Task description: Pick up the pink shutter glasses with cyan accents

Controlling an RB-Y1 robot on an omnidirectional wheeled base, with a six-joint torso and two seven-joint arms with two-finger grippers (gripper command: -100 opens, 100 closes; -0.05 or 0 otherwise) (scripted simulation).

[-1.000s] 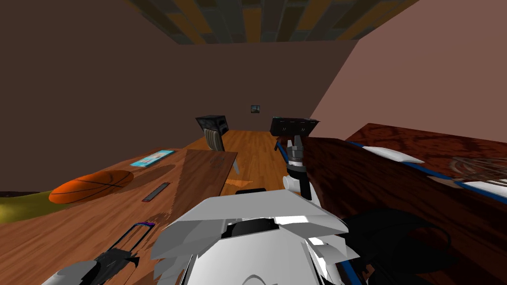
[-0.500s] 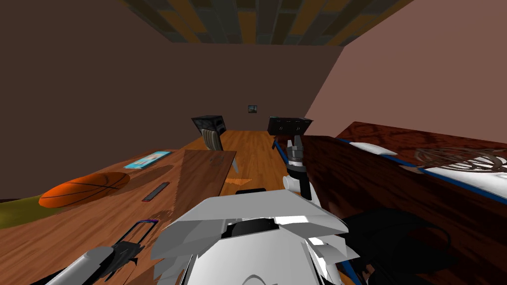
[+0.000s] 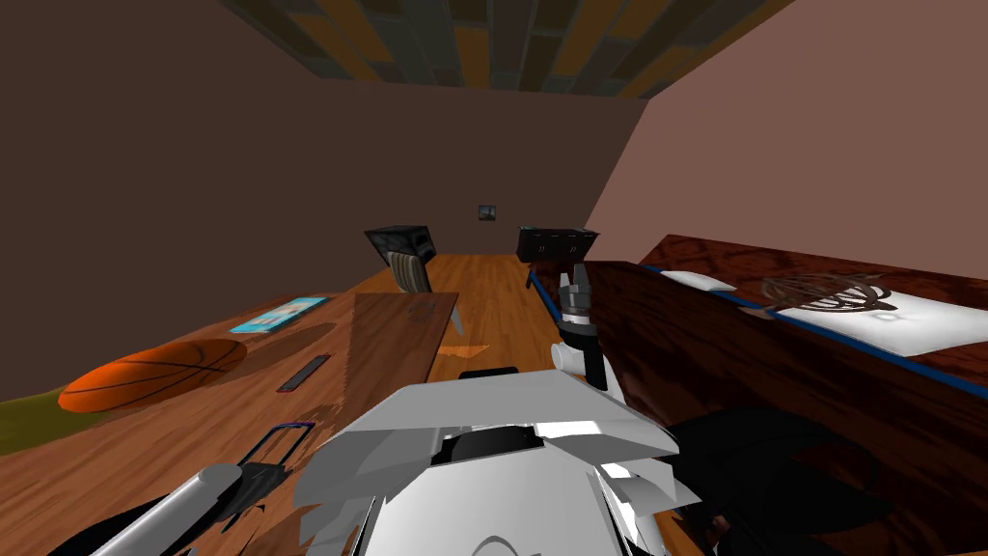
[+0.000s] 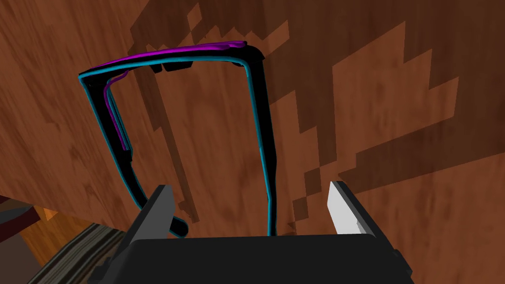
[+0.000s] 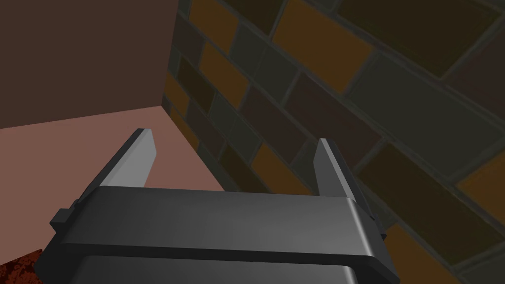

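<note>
Wooden table (image 4: pixel 394 98) bears glasses (image 4: pixel 265 128); left gripper (image 4: pixel 249 190) spread around one temple.

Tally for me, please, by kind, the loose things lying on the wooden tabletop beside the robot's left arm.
Glasses, dark frame with cyan and purple edges: 1
Orange ball: 1
Flat cyan item: 1
Slim dark bar: 1
Yellow-green item: 1
Total: 5
</note>
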